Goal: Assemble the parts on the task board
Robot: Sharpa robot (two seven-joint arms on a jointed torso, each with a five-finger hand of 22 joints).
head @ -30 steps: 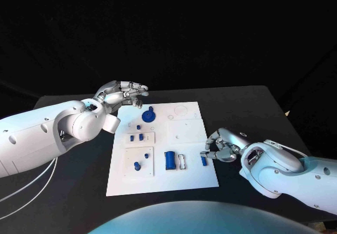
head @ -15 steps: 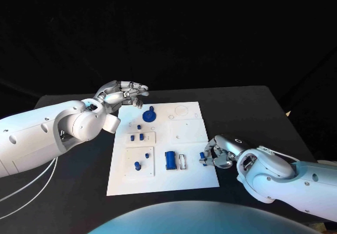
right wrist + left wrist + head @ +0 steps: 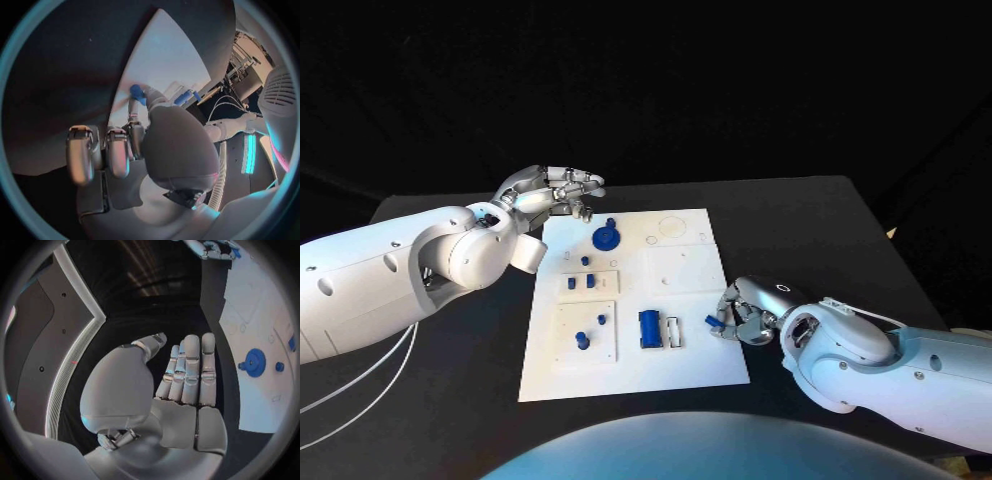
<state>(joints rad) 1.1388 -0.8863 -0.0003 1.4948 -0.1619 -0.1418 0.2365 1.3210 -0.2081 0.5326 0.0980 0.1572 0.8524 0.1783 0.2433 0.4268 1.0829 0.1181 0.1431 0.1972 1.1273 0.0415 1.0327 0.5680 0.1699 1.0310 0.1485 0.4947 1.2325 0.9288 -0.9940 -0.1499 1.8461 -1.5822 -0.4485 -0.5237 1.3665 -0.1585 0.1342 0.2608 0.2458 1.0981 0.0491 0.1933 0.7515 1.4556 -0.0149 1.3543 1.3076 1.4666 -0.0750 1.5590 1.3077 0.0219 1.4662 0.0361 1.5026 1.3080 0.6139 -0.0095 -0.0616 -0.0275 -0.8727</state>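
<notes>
The white task board lies in the middle of the black table. My right hand is at its right edge and pinches a small blue part between thumb and a finger just over the board; the right wrist view shows the same blue part at the fingertips above the board. My left hand hovers off the board's far left corner. In the left wrist view the left hand holds nothing, its fingers stretched out side by side.
On the board sit a round blue knob, a blue cylinder beside a white frame, and several small blue pegs in the left plates. The knob lies close to my left hand.
My right hand has dipped slightly at the board's right edge and kept the small blue part in about the same place. The left hand has stayed still.
</notes>
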